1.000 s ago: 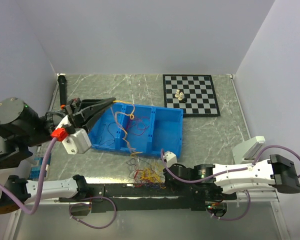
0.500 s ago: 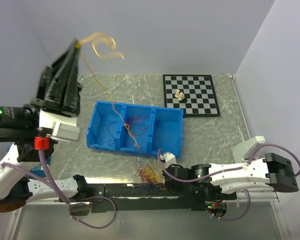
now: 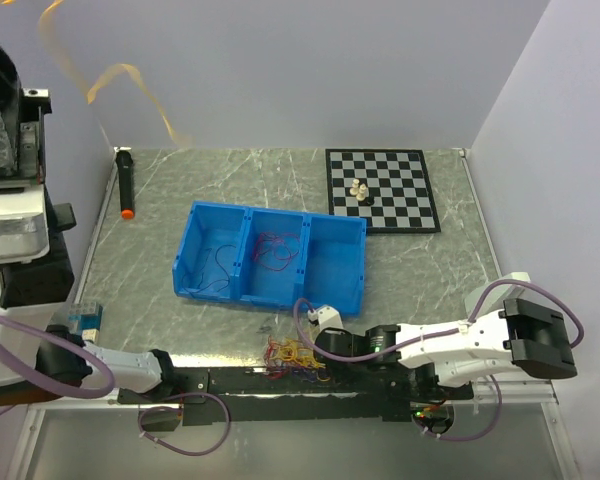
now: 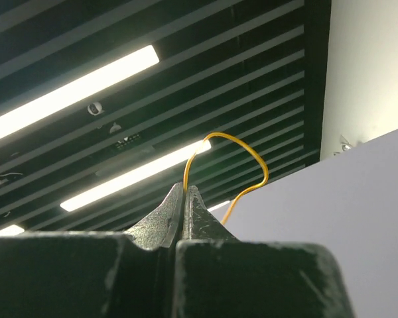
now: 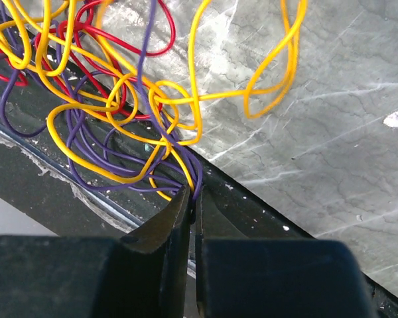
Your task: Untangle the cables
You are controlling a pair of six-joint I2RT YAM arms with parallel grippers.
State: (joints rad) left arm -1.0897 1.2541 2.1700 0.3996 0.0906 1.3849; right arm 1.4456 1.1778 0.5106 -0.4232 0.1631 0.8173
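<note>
The step in hand looks like drawing one strand out: the left tool (image 4: 184, 189), pressed together on a yellow cable (image 4: 252, 154), is held high over the left side, the strand curling in the air, seemingly clear of the rest; the right tool (image 5: 191, 192) pinches purple and yellow strands at the rim of the tangle (image 3: 295, 355), which lies at the near edge of the surface (image 3: 430, 280), just before the blue bin (image 3: 185, 265); next, I judge, the lifted strand wants laying down apart; the near edge leaves little room, the stretch toward the chessboard (image 3: 380, 190) more
</note>
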